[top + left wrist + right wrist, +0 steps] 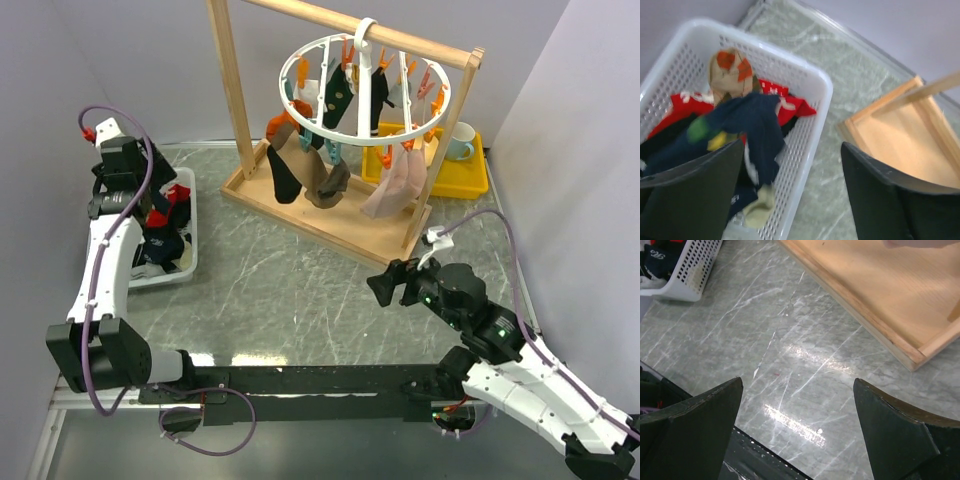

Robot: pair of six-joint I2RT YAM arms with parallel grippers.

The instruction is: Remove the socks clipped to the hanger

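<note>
Left gripper (792, 170) jaws apart, empty, over white mesh basket (815, 80); right gripper (797, 405) wide, empty. Socks (310, 170) hang clipped on hanger (365, 32), ahead of right gripper; limp, light, likely pinch just under clothespins (386, 157)

It was a robotics lab bench: plain grey walls (570, 100) boxed a marbled tabletop (290, 290), and the left arm (105, 265) and right arm (520, 380) (cables trailing) were bolted to a black rail (320, 380).
</note>
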